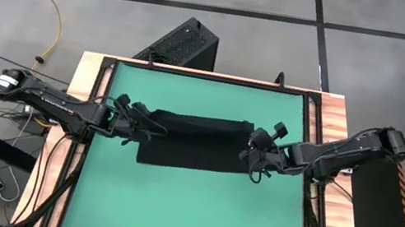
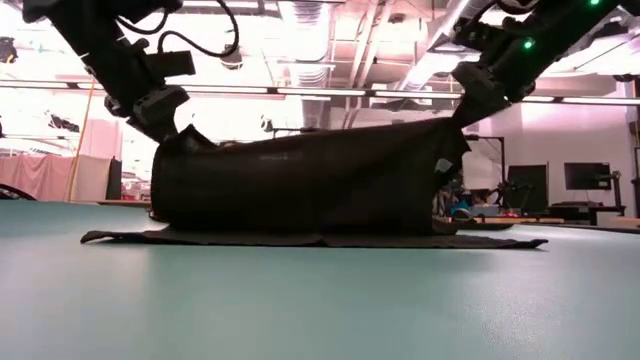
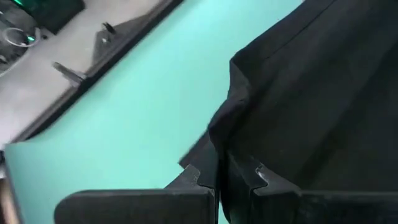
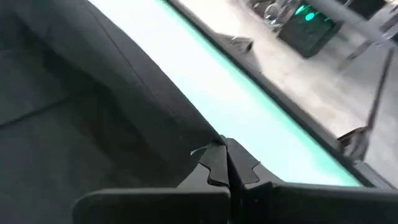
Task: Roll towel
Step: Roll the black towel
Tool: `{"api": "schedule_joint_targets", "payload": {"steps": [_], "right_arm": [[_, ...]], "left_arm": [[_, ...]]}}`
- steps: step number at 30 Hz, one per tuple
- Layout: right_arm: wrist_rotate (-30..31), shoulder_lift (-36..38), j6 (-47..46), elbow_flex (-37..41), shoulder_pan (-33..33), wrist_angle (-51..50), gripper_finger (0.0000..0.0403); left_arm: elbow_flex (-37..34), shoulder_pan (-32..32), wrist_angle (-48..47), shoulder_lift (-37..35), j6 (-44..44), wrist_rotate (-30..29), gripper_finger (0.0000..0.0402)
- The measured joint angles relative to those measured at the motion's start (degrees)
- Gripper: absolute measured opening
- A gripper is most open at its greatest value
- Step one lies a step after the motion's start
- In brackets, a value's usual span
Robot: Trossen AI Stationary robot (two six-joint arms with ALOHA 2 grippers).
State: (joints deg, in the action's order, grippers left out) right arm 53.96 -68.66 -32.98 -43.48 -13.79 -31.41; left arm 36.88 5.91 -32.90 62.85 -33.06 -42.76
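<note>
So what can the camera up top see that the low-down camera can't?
Only the high view shows the whole green mat, the wooden table edge and the black ribbed box behind.

Only the low view shows the towel's lifted edge hanging like a curtain, its lower part flat.

Both show the black towel pinched by the left pincer and right pincer.

No readable text, labels, brands or numbers anywhere. The towel (image 2: 300, 180) has a small white tag at its right edge, too small to tell if anything's printed on it.
</note>
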Motion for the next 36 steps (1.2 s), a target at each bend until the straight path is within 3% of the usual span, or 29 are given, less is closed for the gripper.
{"api": "schedule_joint_targets", "payload": {"steps": [11, 18, 23, 26, 30, 36], "right_arm": [[-11.94, -0.02, -5.67, 0.00, -3.03, -3.72, 0.0010], [-18.33, -0.02, -5.68, 0.00, -4.65, -4.13, 0.0059], [-19.63, -0.02, -5.57, 0.00, -6.91, -4.32, 0.0085], [-19.64, -0.02, -5.59, 0.00, -8.87, -4.65, 0.0100], [-19.43, -0.04, -5.56, 0.00, -10.86, -4.58, 0.0113], [-19.37, -0.04, -3.90, -0.02, -10.84, -4.29, 0.0118]], "left_arm": [[-4.34, 1.23, 8.30, 0.02, 2.46, 9.00, 0.0005], [-4.34, 3.67, 11.34, 0.02, 6.47, 9.63, 0.0064], [-4.34, 6.52, 13.41, 0.02, 7.15, 11.01, 0.0120], [-4.33, 7.61, 13.67, 0.02, 7.37, 8.78, 0.0141], [-4.34, 7.08, 14.00, 0.02, 9.53, 6.03, 0.0148], [-4.32, 3.22, 13.97, 0.02, 13.63, 11.15, 0.0143]]}}
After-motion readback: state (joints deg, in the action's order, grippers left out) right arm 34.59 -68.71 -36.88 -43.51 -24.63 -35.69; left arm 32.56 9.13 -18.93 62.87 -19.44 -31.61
